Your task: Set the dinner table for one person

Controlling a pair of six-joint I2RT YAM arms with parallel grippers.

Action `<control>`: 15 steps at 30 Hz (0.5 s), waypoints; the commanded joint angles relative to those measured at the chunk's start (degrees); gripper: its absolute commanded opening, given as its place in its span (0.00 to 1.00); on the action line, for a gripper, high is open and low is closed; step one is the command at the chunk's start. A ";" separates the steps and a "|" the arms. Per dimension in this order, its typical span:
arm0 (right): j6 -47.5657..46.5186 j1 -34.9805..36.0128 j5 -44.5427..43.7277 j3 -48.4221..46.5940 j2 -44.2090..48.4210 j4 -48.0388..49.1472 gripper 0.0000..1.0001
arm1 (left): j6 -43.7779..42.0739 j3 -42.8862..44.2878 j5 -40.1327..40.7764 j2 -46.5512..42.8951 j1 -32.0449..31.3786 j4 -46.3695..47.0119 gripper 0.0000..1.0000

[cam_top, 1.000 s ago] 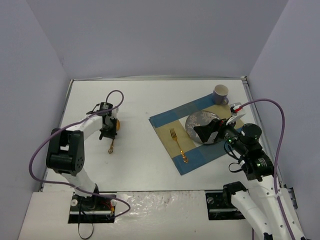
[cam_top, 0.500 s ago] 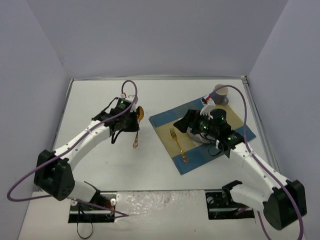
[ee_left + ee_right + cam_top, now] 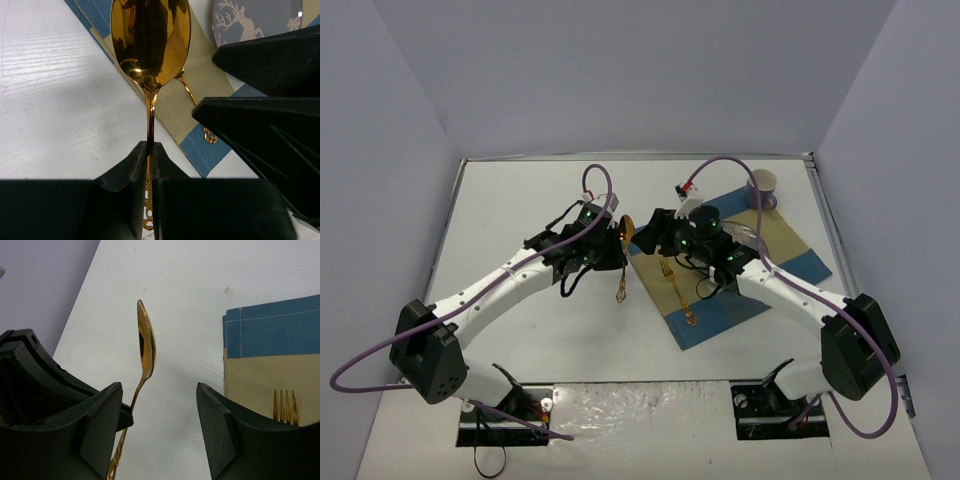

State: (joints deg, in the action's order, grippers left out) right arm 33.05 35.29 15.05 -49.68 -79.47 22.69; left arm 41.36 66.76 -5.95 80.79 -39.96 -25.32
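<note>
Spoon [image 3: 146,347] now beside right tool [image 3: 159,395]

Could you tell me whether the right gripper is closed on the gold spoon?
No, the right gripper is open, fingers wide apart; the left gripper holds the spoon by its handle.

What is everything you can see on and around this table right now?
dinner table: one, white, under everything
placemat: one, blue and beige, right half of the table
plate: one, grey with a white deer, on the placemat, largely hidden by the right arm
fork: one, gold, on the placemat's left part
mug: one, greyish purple, at the placemat's far corner
spoon: one, gold, held above the table by its handle, bowl up
left end effector: one, black, shut on the spoon handle
right end effector: one, black, open, facing the spoon
</note>
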 commanded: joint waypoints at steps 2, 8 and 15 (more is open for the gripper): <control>0.80 2.15 -4.14 -3.68 -1.48 6.57 0.55 | 1.89 3.02 1.03 -1.69 -0.56 4.75 0.00; 1.90 3.61 -4.70 -3.94 -2.47 6.84 0.42 | 1.59 3.26 1.58 -1.49 -0.85 4.99 0.00; 3.12 4.56 -4.37 -3.32 -3.31 7.80 0.33 | 1.04 3.42 2.29 -1.25 -1.35 5.35 0.00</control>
State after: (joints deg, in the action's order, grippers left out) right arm 35.01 39.15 11.77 -50.71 -82.63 24.67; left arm 42.26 66.76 -4.83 80.79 -40.64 -23.66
